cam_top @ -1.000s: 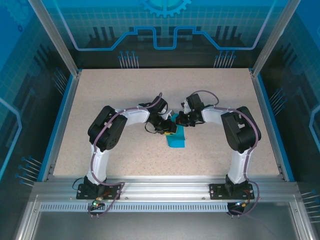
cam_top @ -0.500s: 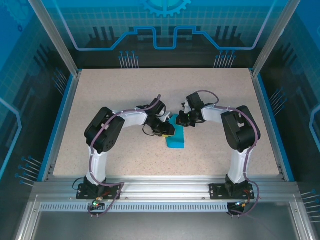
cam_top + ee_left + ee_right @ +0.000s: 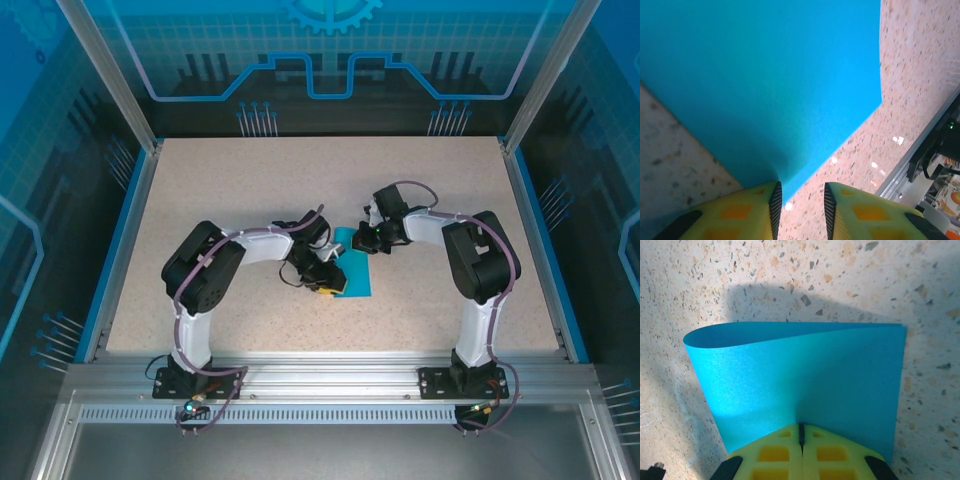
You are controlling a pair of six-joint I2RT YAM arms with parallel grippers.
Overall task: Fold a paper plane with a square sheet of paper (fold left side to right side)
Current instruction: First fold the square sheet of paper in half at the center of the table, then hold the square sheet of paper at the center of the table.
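The square sheet of paper (image 3: 355,275) is teal-blue and lies folded over on itself at the table's middle, a doubled rectangle rather than a paper plane. In the right wrist view the sheet of paper (image 3: 805,375) has its top layer bowing up along the far and left edge. My right gripper (image 3: 801,427) is shut, its yellow tips resting on the paper's near part. My left gripper (image 3: 801,205) is open, low over the table at the paper's (image 3: 765,75) edge. Its left finger (image 3: 774,202) touches that edge, and bare table shows in the gap.
The speckled beige table (image 3: 220,190) has a raised blue border (image 3: 120,240) on both sides and an aluminium rail (image 3: 330,375) at the near edge. Both arms bend inward and meet at the paper, the right gripper (image 3: 362,240) just behind the left gripper (image 3: 325,280).
The left gripper has slid toward the near side along the paper's left edge. The paper still lies folded and looks about as wide as before. The right gripper has stayed put.
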